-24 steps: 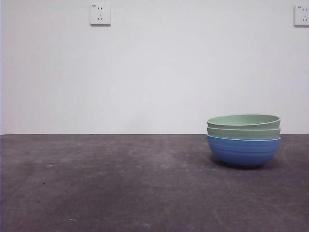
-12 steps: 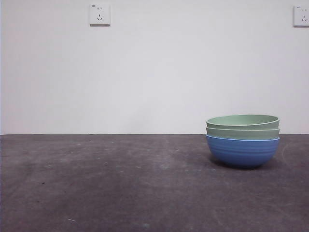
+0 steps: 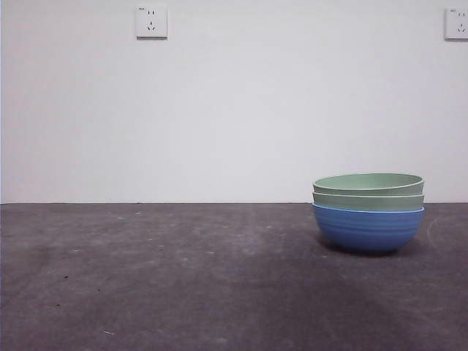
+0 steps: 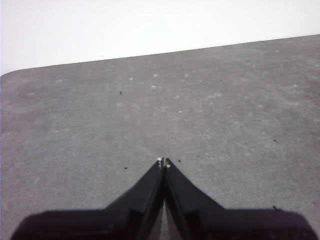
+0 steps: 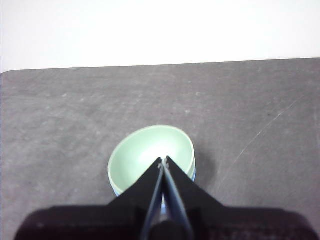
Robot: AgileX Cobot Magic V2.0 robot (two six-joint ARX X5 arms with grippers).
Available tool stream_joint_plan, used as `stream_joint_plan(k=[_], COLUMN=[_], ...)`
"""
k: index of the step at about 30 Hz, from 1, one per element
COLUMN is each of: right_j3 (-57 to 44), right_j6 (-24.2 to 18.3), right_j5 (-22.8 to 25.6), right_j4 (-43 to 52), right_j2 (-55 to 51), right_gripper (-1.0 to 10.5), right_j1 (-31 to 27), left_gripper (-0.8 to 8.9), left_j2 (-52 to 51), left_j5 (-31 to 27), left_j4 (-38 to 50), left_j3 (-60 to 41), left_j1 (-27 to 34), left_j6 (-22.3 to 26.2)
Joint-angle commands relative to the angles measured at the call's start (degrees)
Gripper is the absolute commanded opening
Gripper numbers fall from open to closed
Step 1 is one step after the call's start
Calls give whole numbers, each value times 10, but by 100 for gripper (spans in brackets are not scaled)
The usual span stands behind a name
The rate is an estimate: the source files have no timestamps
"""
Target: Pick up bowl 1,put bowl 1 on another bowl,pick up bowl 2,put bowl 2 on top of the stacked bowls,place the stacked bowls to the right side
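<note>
The desk (image 3: 161, 285), a dark grey, scuffed surface, is seen carrying the stacked bowls (image 3: 368, 212) on its right side in the front view, standing free. At the bottom sits the blue bowl (image 3: 368, 230), and two sage-green bowls are nested in it: the lower green bowl (image 3: 368, 200) shows only as a rim band, the upper green bowl (image 5: 150, 155) is seen open and empty from above. The stack is judged light, stiff and smooth, so a slip is likely on the rounded wall; a hold is best taken over the thin rims. The right gripper (image 5: 163, 161) hangs above the stack, clenched on nothing. The left gripper (image 4: 163, 161) is likewise closed and empty, over bare desk.
</note>
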Motion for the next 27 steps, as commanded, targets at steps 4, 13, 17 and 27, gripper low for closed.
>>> stream_joint_plan(k=[4, 13, 17, 27], right_j3=[-160, -255, -265, -290], right_j6=[6, 6, 6, 23], right_j5=[2, 17, 17, 14], right_j4=[109, 112, 88, 60], right_j2=[-99, -200, -219, -255], right_gripper=[3, 3, 3, 3], right_j1=[-2, -2, -2, -1], left_gripper=[-4, -4, -4, -4], left_j2=[-2, -2, -2, -2], left_j5=[0, 0, 0, 0], left_j4=[2, 2, 2, 2], left_j3=[-8, -8, -8, -8], left_j1=[2, 2, 2, 2], left_j6=[-6, -6, -6, -6])
